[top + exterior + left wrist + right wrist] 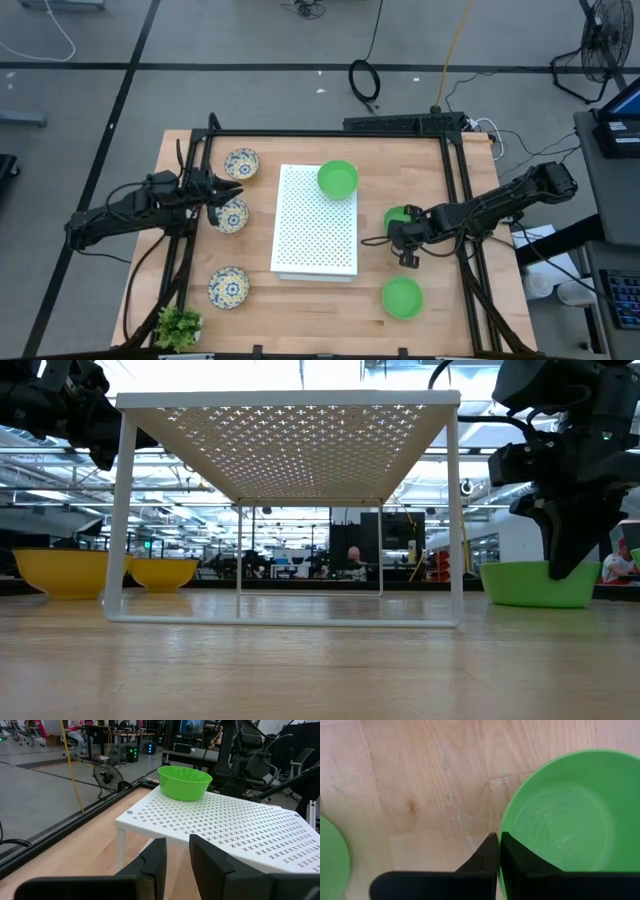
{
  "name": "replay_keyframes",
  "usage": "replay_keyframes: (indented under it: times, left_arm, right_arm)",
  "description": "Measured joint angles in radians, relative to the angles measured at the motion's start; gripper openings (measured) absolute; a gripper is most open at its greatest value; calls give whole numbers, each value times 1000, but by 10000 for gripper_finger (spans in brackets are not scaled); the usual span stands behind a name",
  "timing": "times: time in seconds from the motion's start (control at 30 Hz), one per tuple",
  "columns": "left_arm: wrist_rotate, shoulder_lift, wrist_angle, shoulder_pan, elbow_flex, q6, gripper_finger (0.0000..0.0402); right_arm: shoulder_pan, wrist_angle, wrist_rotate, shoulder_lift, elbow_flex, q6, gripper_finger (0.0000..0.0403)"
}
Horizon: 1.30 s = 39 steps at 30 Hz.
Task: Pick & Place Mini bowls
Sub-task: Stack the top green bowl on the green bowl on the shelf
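A grey concrete floor point(250, 40) marked with dark tape lines point(130, 65) surrounds the pale wooden worktop point(320, 300). Loose cables lie on it: a coiled black one point(365, 82), a white one point(50, 35) and a yellow one point(455, 45). A standing fan point(605, 45) is at the far right corner, and a monitor point(620, 125) sits on a grey stand beside the worktop. The low view looks into a large, brightly lit hall with ceiling strip lights point(60, 470), desks, and a seated person point(352, 560) far off. The left wrist view shows the same fan point(105, 772) and office chairs point(260, 765).
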Motion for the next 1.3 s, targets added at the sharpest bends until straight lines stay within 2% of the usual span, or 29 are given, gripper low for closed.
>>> replay_keyframes:
  times: [0.77, 1.3]
  left_arm:
    - [0, 0, 0, 0, 0, 0, 88]
    - [0, 0, 0, 0, 0, 0, 88]
  right_arm:
    - [0, 1, -1, 0, 0, -130, 0]
    - [0, 1, -1, 0, 0, -127, 0]
